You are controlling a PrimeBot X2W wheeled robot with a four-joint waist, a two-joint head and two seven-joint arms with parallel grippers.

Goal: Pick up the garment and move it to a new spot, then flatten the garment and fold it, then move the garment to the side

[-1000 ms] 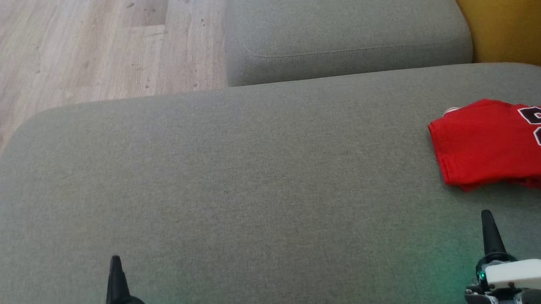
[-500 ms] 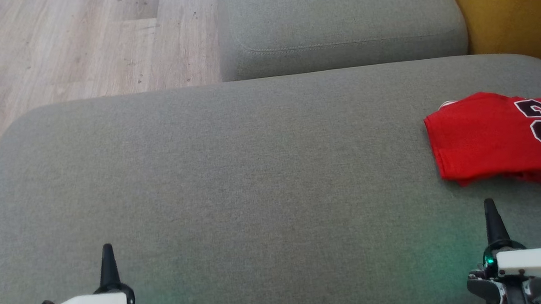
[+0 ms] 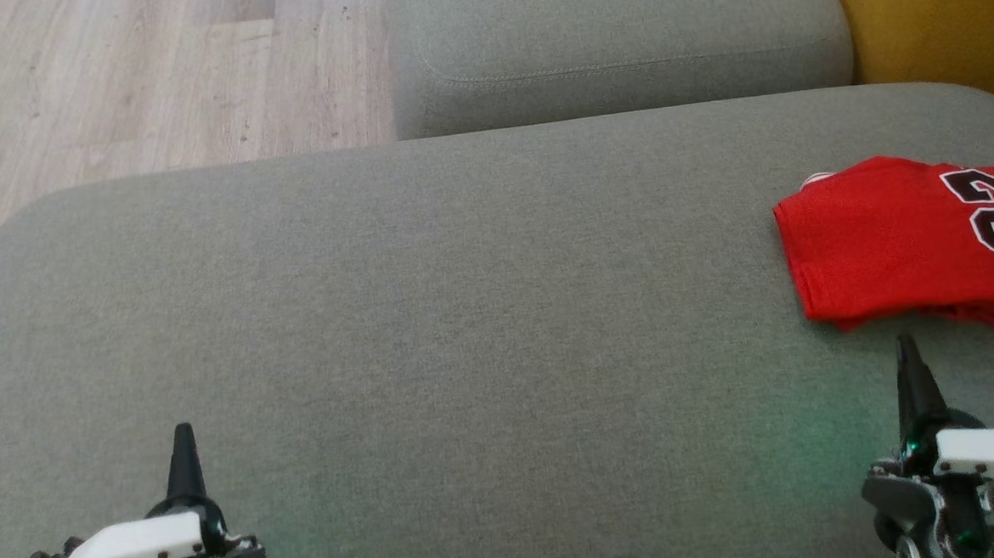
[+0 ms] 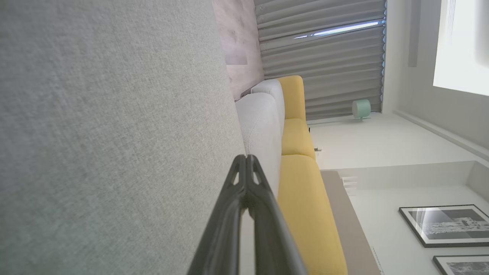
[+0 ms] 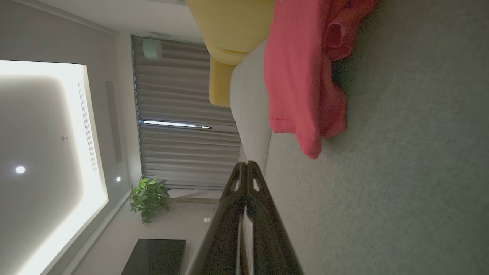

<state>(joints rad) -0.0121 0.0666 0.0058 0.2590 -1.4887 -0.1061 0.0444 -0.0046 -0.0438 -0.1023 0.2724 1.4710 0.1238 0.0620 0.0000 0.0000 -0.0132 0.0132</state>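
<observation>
Left gripper (image 3: 183, 430): two long dark fingers pressed together to one point, holding nothing. It sits over the near left part of the large grey woven-fabric sofa cushion (image 3: 465, 315). In the left wrist view the left gripper (image 4: 246, 156) has its tips meeting, with cushion fabric (image 4: 95, 133) beside it.

Pale wood plank floor (image 3: 112, 78) lies past the cushion's far left edge. A second, smaller grey cushion (image 3: 621, 43) butts against the far edge of the large one. Mustard-yellow upholstery (image 3: 934, 18) shows past the cushion's far right corner.

The red jersey garment with a black, white-edged "23" (image 3: 886, 241) lies on the right end of the large cushion, in stacked layers. Its left edge is fairly straight; its near edge shows a rumpled under-layer. It runs out of the head view on the right.

Right gripper (image 3: 904, 343): fingers closed to a point, empty, over the cushion's near right part. It is just short of the garment's near edge; whether the tip touches the cloth I cannot tell. In the right wrist view the right gripper (image 5: 246, 163) shows its tips together, with the garment (image 5: 298, 76) ahead on the cushion, hem stitching and a bunched fold visible.
</observation>
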